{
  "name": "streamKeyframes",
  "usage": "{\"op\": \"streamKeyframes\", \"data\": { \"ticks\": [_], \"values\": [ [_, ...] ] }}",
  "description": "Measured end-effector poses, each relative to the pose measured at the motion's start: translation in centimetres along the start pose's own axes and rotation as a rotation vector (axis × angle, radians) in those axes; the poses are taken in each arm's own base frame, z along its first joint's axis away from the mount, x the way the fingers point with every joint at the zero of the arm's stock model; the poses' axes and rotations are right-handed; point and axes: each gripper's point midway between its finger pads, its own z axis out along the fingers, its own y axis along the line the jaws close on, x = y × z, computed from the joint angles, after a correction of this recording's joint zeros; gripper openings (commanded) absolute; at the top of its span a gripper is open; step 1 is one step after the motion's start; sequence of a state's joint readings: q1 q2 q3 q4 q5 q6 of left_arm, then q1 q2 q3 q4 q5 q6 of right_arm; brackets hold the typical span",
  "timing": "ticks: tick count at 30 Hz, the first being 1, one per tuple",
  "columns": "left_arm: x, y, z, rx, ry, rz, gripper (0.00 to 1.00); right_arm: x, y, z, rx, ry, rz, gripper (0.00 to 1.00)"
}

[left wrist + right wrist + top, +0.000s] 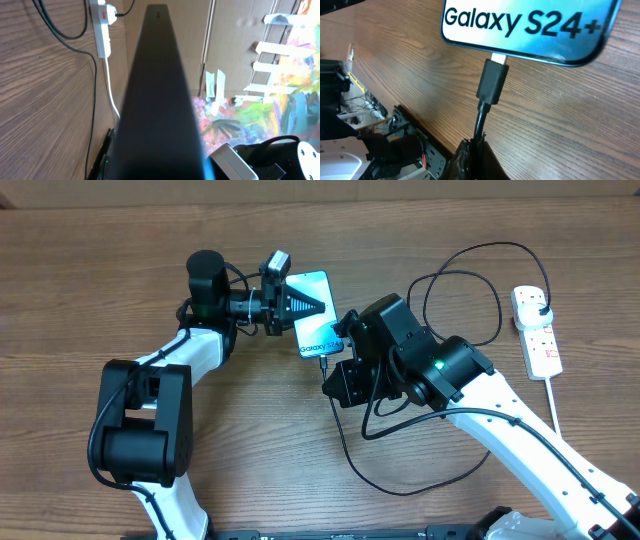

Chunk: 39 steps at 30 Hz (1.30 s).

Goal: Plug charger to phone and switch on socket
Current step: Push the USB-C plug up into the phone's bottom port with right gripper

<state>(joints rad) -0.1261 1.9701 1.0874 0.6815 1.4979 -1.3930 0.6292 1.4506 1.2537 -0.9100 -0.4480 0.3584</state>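
Right jaws pinching charger [492,82] in phone [530,25], left jaws clamping phone, wood-grain table [580,115]

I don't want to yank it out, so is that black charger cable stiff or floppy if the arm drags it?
Probably floppy: the charger cable lies in loose loops on the table. Its connector looks rigid where it meets the Galaxy S24+ phone, so a sideways pull might lever it. Its far plug sits in the power strip, likely limiting slack.

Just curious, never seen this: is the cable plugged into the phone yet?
Partly in: the charger tip meets the phone at its bottom edge, with some metal showing.
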Motion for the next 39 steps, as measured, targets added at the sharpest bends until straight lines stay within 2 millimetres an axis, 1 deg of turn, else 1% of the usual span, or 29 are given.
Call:
{"op": "streamKeyframes", "data": {
  "ticks": [3, 9, 15, 22, 25, 30, 32, 35, 37, 39],
  "values": [
    [0.1, 0.0, 0.4, -0.001, 0.006, -0.004, 0.04, 0.1, -0.1, 0.0, 0.002, 0.005, 0.003, 0.04],
    [0.1, 0.0, 0.4, -0.001, 0.006, -0.007, 0.04, 0.1, -0.1, 0.0, 0.003, 0.004, -0.001, 0.04],
    [0.1, 0.0, 0.4, -0.001, 0.005, 0.018, 0.04, -0.1, -0.9, 0.1, 0.06, -0.016, -0.015, 0.04],
    [0.0, -0.2, 0.4, -0.001, 0.003, 0.045, 0.04, -1.3, -1.3, 0.1, 0.09, -0.068, -0.038, 0.04],
    [0.0, -0.2, 0.4, -0.001, 0.003, 0.044, 0.04, -2.1, -1.2, 0.0, 0.091, -0.103, -0.051, 0.05],
    [-0.1, -0.4, 0.4, 0.0, 0.004, 0.05, 0.04, -2.7, -1.2, 0.0, 0.097, -0.13, -0.058, 0.16],
    [0.2, -0.4, 0.5, 0.003, 0.02, 0.052, 0.04, -3.1, -1.2, -0.1, 0.101, -0.144, -0.064, 0.2],
    [0.4, -0.4, 0.7, 0.004, 0.031, 0.052, 0.04, -3.0, -1.4, -0.1, 0.112, -0.143, -0.06, 0.23],
    [0.4, -0.4, 0.7, 0.004, 0.032, 0.052, 0.04, -3.0, -1.5, -0.1, 0.116, -0.141, -0.058, 0.24],
    [0.4, -0.4, 0.7, 0.004, 0.032, 0.056, 0.04, -2.8, -1.6, -0.1, 0.119, -0.133, -0.054, 0.33]
  ]
}}
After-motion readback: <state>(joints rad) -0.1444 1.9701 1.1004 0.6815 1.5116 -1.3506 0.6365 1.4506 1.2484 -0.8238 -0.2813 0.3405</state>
